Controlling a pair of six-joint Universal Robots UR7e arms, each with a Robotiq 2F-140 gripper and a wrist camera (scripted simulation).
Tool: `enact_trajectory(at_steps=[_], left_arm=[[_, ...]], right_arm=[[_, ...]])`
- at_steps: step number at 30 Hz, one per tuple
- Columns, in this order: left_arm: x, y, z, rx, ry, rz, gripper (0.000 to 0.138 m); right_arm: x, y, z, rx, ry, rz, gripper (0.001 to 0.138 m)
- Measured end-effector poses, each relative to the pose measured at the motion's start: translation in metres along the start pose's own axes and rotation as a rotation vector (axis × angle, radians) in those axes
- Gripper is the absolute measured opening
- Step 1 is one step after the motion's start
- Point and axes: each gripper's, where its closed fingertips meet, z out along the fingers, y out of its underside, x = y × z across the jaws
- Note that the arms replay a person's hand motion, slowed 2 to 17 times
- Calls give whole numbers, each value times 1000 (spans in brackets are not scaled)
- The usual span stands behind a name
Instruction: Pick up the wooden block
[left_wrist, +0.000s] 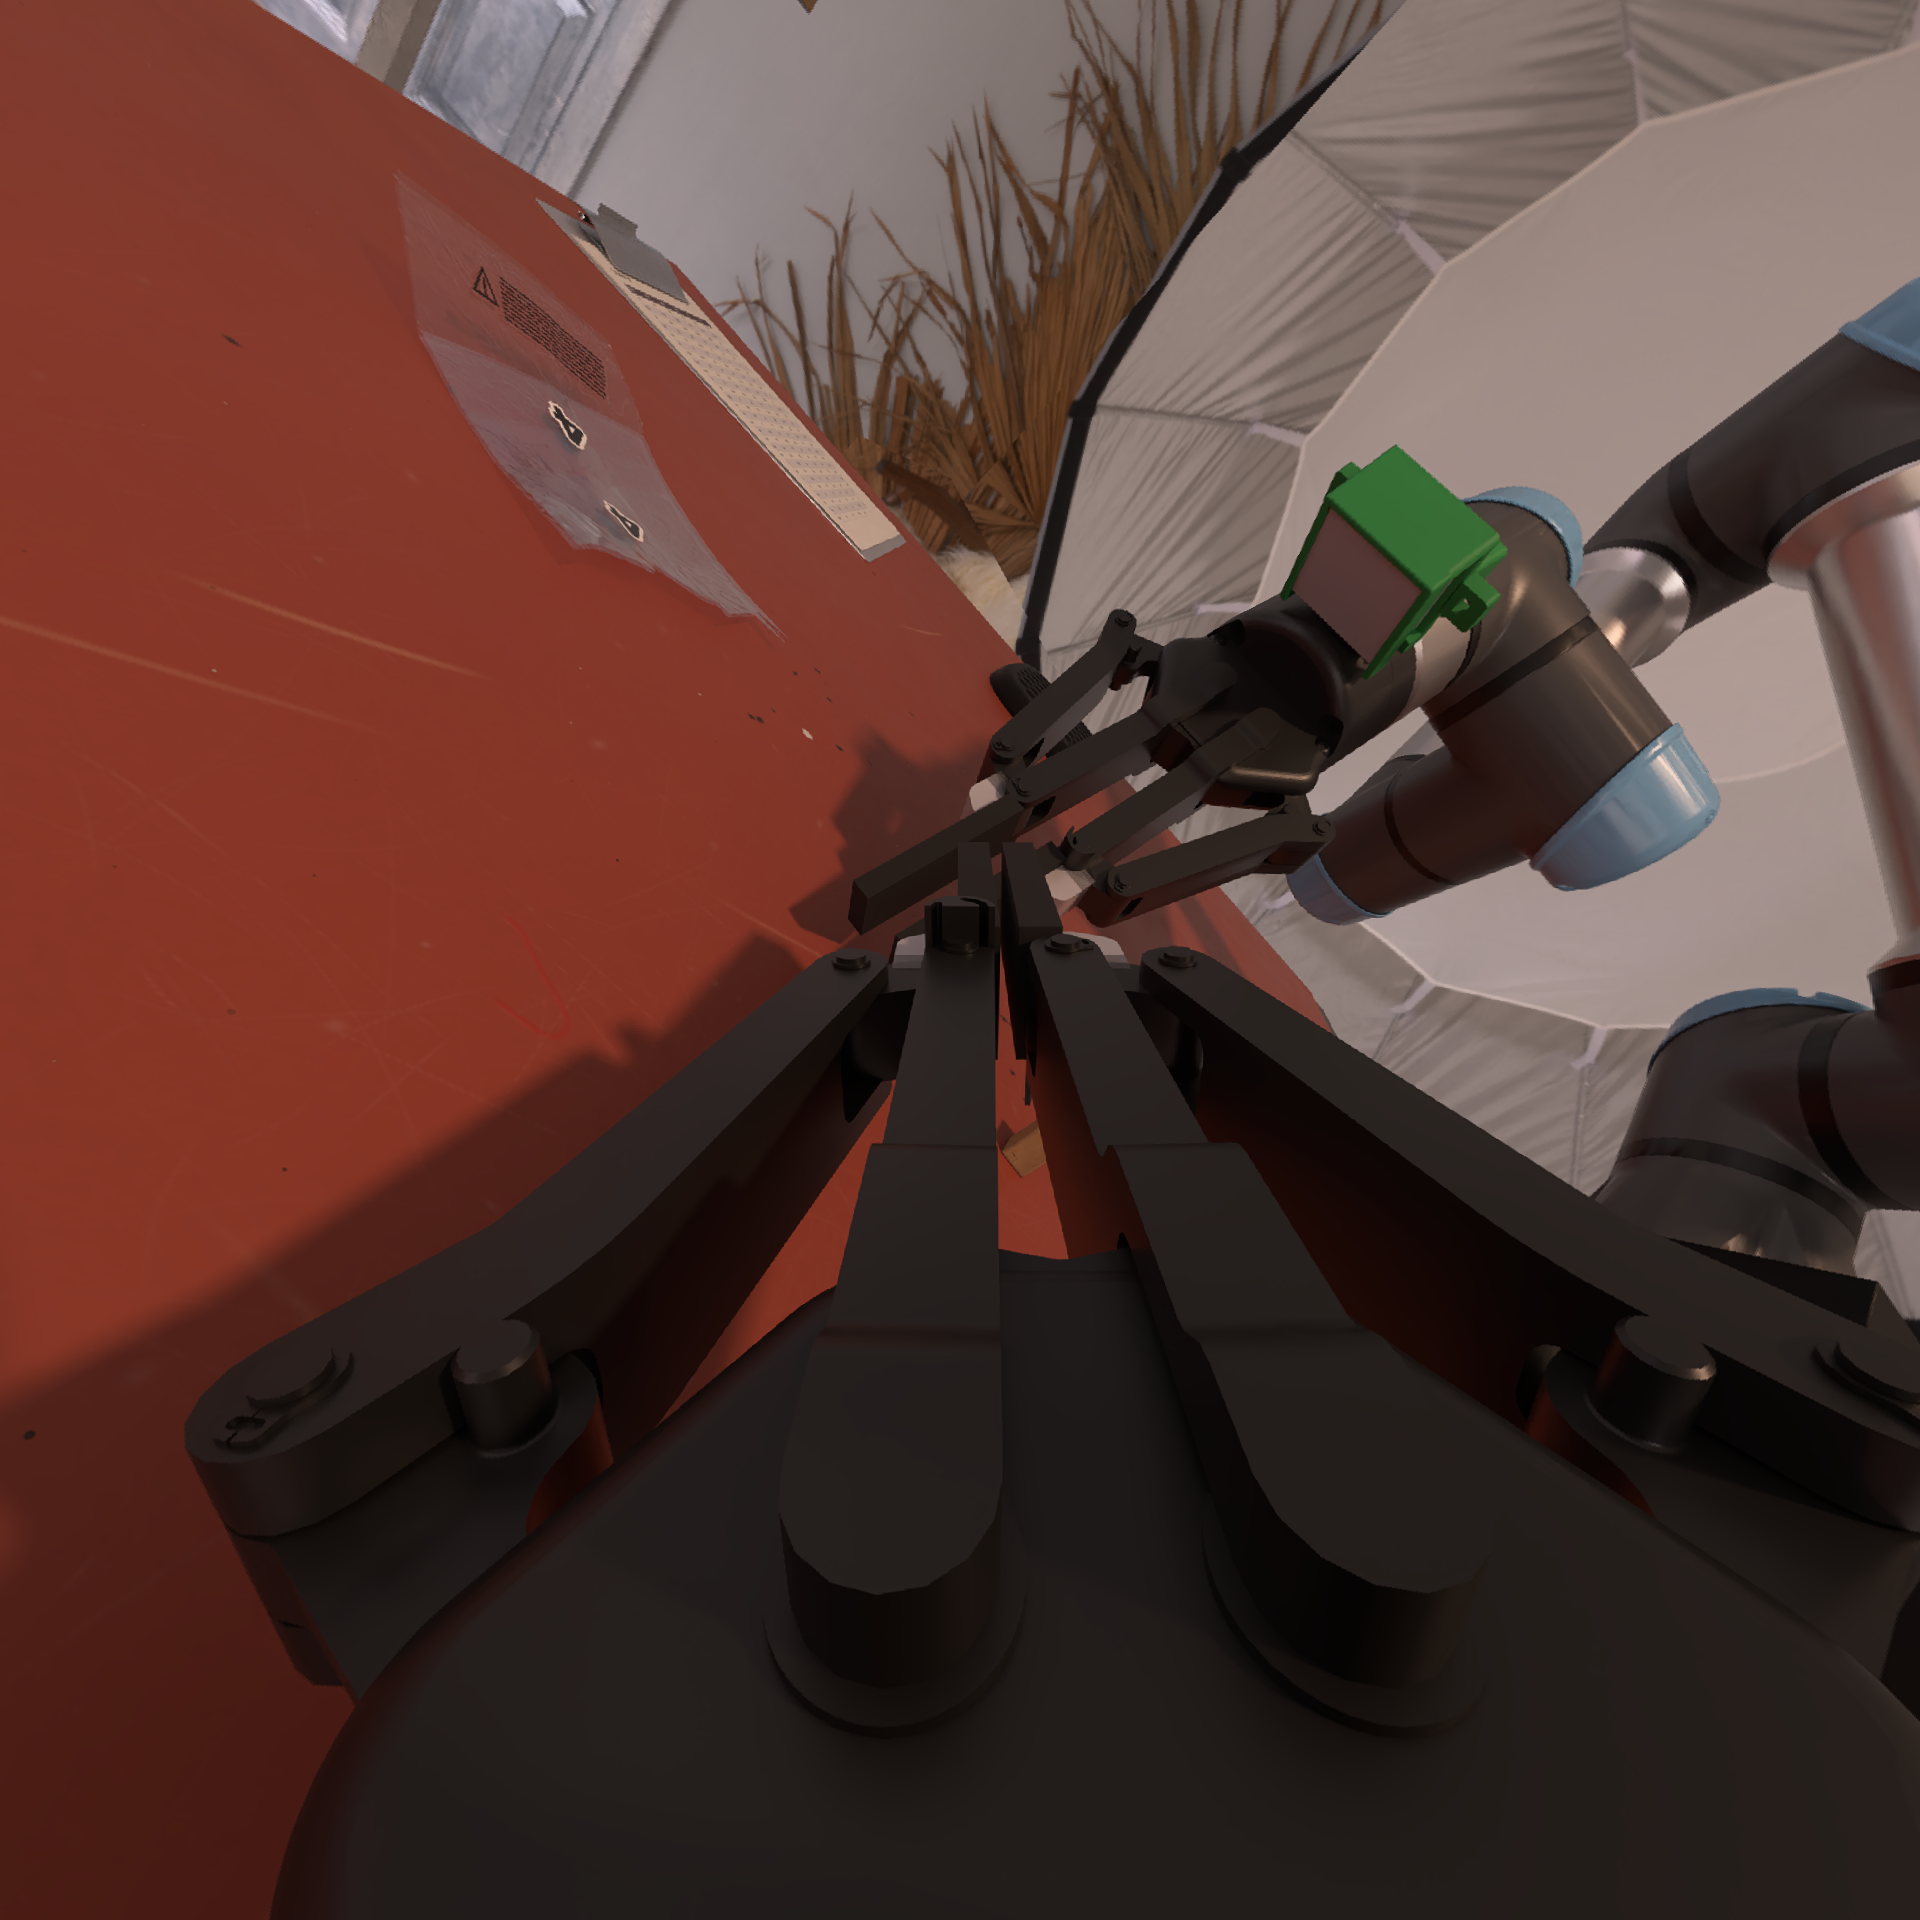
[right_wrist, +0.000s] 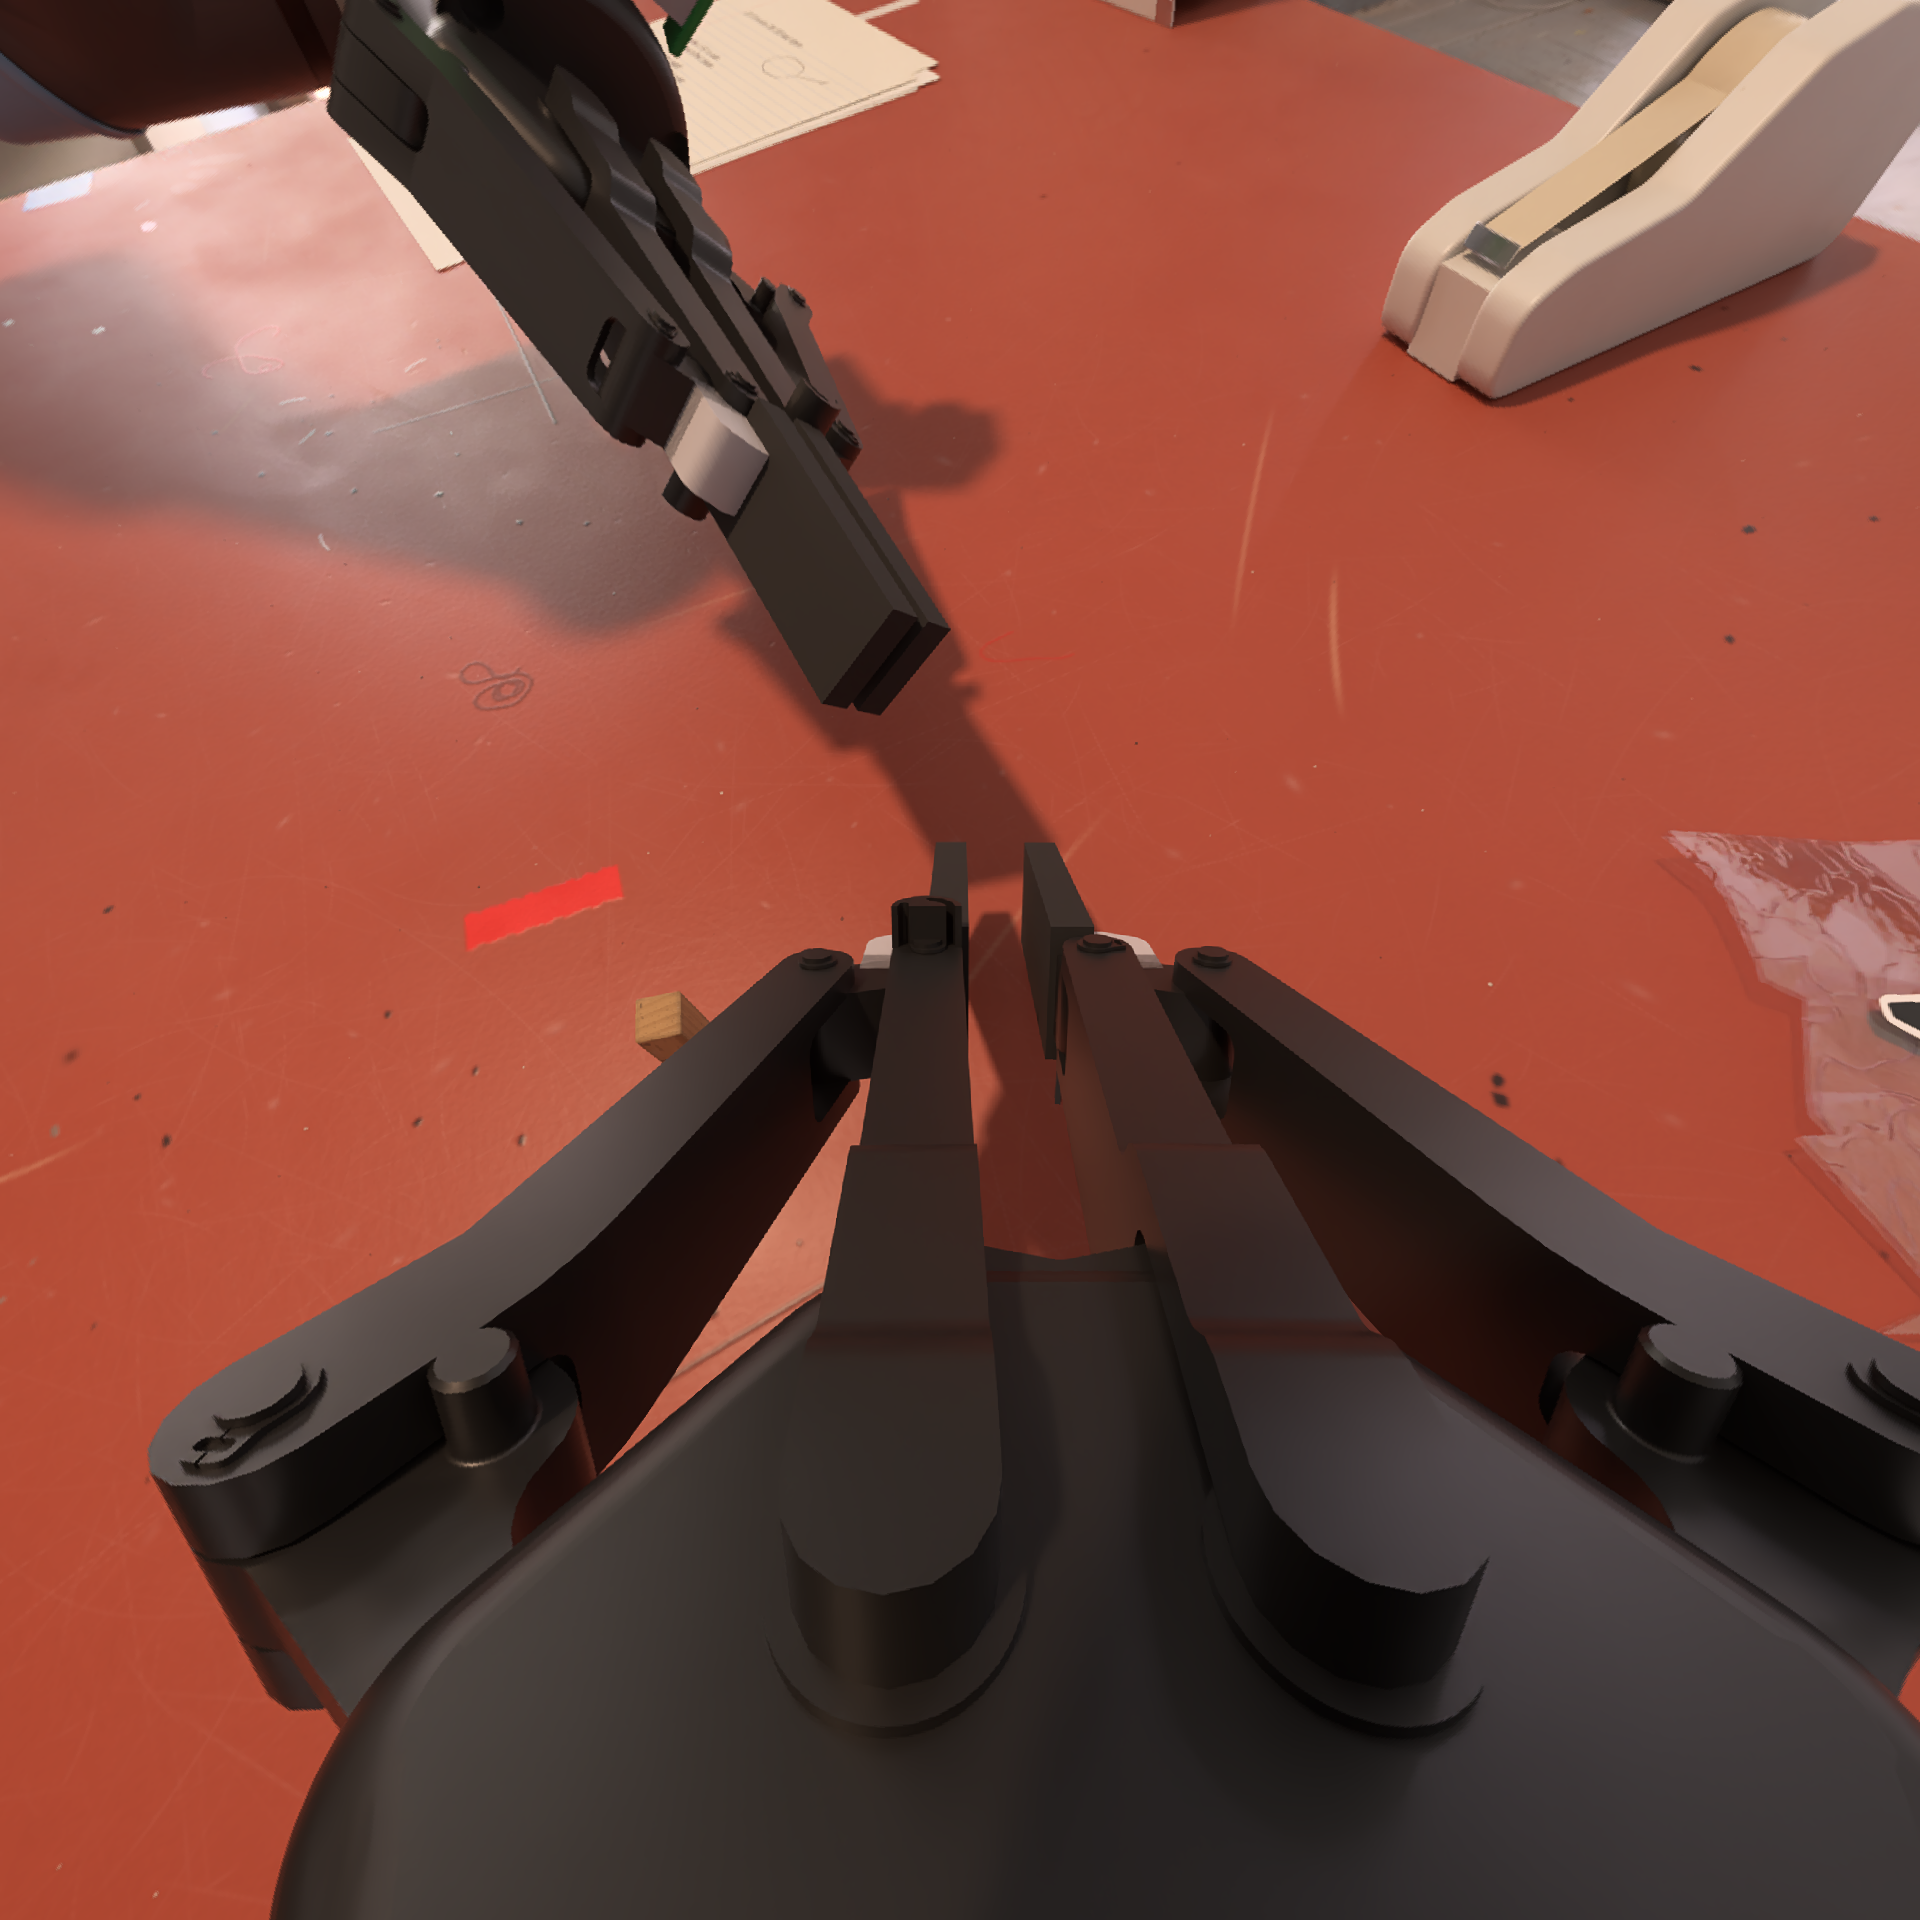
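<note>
1. Your left gripper has its fingers pressed together with basically no gap and nothing between them. The right wrist view confirms it: the pads sit flush against each other, up around 11 o'clock from the frame's middle and hanging above the red table.

2. Your right gripper is nearly closed too. There's a thin slot left between the fingertips, and it's empty. It's not holding anything.

3. The wooden block is lying on the table, a small tan cube at about 9 o'clock of the right gripper's tips, just beside the outer left linkage, which hides part of it. Neither gripper touches it.

4. In the left wrist view you only catch a sliver of the wooden block through the gap between the fingers, down at roughly 6 o'clock from the tips.

5. A short bright red tape strip sits on the table near the block, at about 11 o'clock of it.

6. Other stuff: a cream tape dispenser at 2 o'clock in the right view, a clear plastic bag at 11 o'clock in the left view, and paper sheets at the top edge.
</note>
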Motion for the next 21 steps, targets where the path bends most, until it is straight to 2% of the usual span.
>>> enact_trajectory(at_steps=[12,17,21], left_arm=[[2,3,2,-15,6,15,3],[2,4,3,-26,1,17,3],[2,6,5,-34,2,19,3]], right_arm=[[17,-11,-16,88,64,31,18],[24,-19,-24,157,61,82,16],[23,-27,-30,228,26,128,15]])
